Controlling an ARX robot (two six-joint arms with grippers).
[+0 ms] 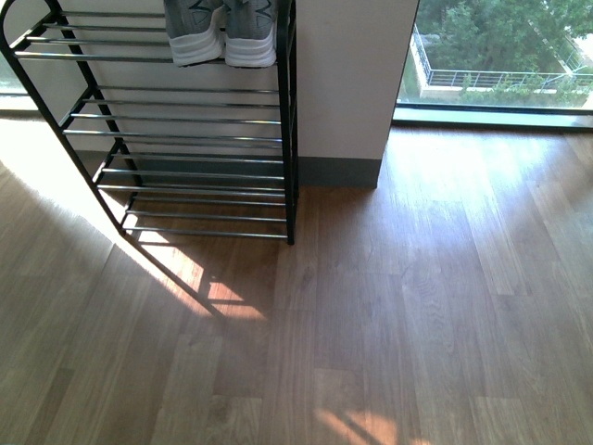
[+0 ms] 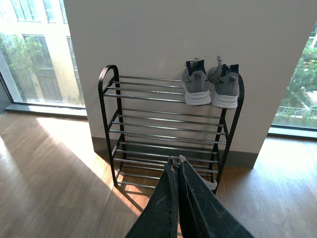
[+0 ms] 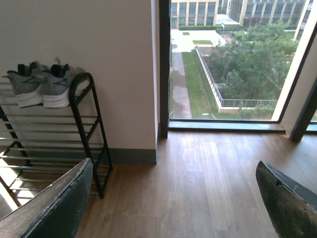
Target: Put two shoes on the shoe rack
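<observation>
My left gripper (image 2: pixel 177 166) is clamped closed, dark finger against finger; my right gripper (image 3: pixel 173 168) is spread wide. Past the brown wooden plank floor (image 1: pixel 389 324), the black-framed shoe rack with chrome rods (image 2: pixel 148 136) stands against the white wall (image 2: pixel 163 34). The pair of grey knit sneakers with white soles (image 2: pixel 210 87) sits side by side at the right end of its top tier.

Sneakers (image 1: pixel 222 37) atop shoe rack (image 1: pixel 290 139), right end
</observation>
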